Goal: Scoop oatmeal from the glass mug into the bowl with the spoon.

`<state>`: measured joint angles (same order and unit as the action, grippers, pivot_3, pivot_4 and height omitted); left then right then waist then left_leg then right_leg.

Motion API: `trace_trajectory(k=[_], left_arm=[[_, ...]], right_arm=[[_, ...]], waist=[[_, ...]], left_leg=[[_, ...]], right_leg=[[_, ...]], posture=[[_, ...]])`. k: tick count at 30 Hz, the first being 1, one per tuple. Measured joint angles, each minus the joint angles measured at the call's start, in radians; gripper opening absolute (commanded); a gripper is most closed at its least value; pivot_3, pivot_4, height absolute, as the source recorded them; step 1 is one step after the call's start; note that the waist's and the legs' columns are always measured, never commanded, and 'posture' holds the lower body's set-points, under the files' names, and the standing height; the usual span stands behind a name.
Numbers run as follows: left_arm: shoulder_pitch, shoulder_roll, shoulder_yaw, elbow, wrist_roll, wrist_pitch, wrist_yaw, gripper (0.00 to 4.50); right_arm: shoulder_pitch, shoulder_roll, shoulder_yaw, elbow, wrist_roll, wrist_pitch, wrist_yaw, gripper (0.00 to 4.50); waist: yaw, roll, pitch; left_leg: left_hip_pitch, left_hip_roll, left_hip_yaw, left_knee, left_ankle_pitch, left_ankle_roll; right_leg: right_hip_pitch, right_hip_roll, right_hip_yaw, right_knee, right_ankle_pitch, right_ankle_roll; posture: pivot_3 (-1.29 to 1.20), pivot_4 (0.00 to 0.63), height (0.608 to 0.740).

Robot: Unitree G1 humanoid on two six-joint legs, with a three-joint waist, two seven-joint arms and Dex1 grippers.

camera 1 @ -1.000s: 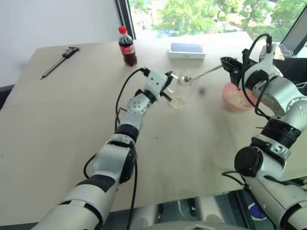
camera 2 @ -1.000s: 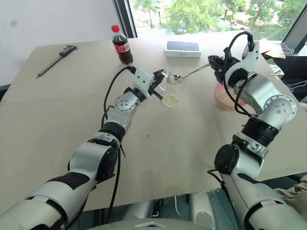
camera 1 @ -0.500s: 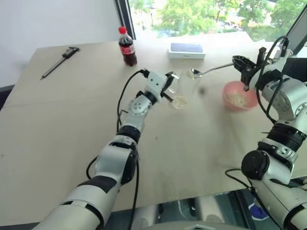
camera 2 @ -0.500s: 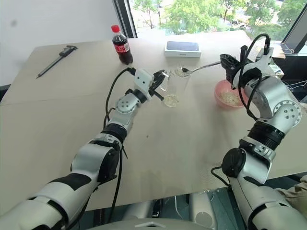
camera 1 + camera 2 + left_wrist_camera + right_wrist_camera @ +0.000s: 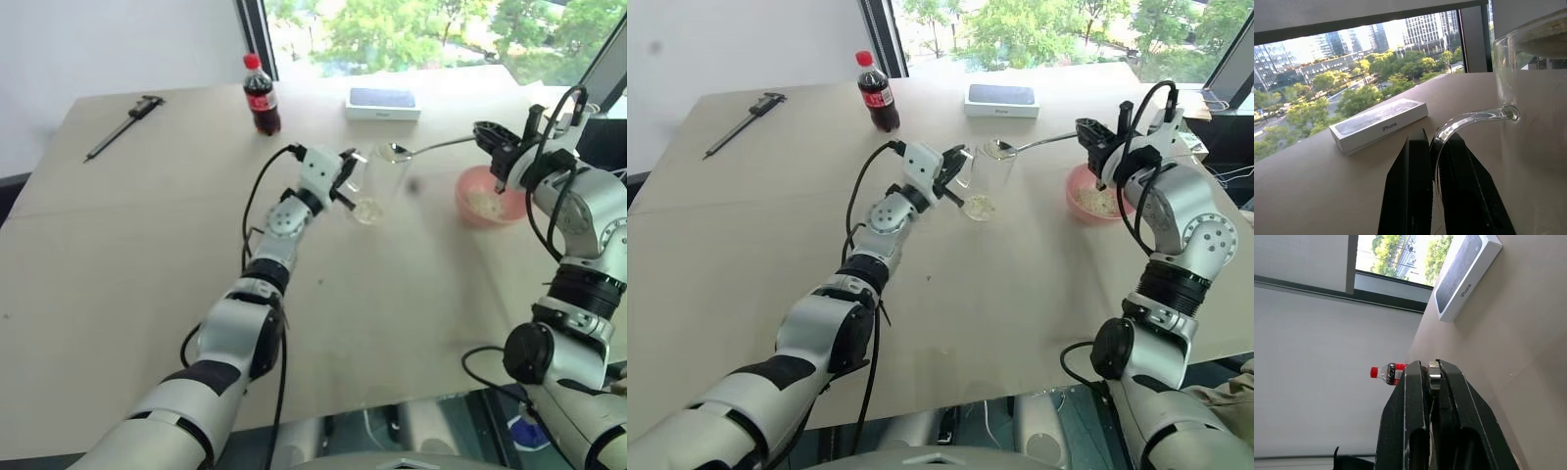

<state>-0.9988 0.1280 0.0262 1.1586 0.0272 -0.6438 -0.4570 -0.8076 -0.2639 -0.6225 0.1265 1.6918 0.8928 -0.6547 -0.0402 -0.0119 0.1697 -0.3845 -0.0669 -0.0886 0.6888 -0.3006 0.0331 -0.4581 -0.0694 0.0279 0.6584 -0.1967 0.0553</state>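
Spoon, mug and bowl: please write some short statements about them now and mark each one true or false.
1. The right gripper holds the spoon by its handle. True.
2. The spoon's head is over the bowl. False: it is above the mug.
3. The left gripper holds the mug by its handle. True.
4. The bowl is empty. False: oatmeal lies in it.
5. The mug lies on its side on the table. False: it is upright.

Spoon (image 5: 1434, 373) handle between hand fingers
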Motion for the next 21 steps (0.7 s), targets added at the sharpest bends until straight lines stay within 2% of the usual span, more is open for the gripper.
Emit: trace_trajectory(k=[4,21], left_arm=[[0.000,0.000,0.002,0.000,0.000,0.000,0.000,0.01],[0.001,0.011,0.003,0.000,0.011,-0.021,0.006,0.01]], right_arm=[[0.009,-0.048,0.010,0.000,0.020,-0.028,0.016,0.00],[0.057,-0.085,0.034,-0.042,0.059,-0.136,0.017,0.00]], waist=[[0.001,0.000,0.000],[0.003,0.000,0.000]], left_leg=[[0.000,0.000,0.000,0.000,0.000,0.000],[0.000,0.000,0.001,0.000,0.000,0.000]], right_leg=[[0.000,0.000,0.000,0.000,0.000,0.000],[0.000,0.000,0.000,0.000,0.000,0.000]], posture=[[0.00,0.150,0.740],[0.00,0.150,0.740]])
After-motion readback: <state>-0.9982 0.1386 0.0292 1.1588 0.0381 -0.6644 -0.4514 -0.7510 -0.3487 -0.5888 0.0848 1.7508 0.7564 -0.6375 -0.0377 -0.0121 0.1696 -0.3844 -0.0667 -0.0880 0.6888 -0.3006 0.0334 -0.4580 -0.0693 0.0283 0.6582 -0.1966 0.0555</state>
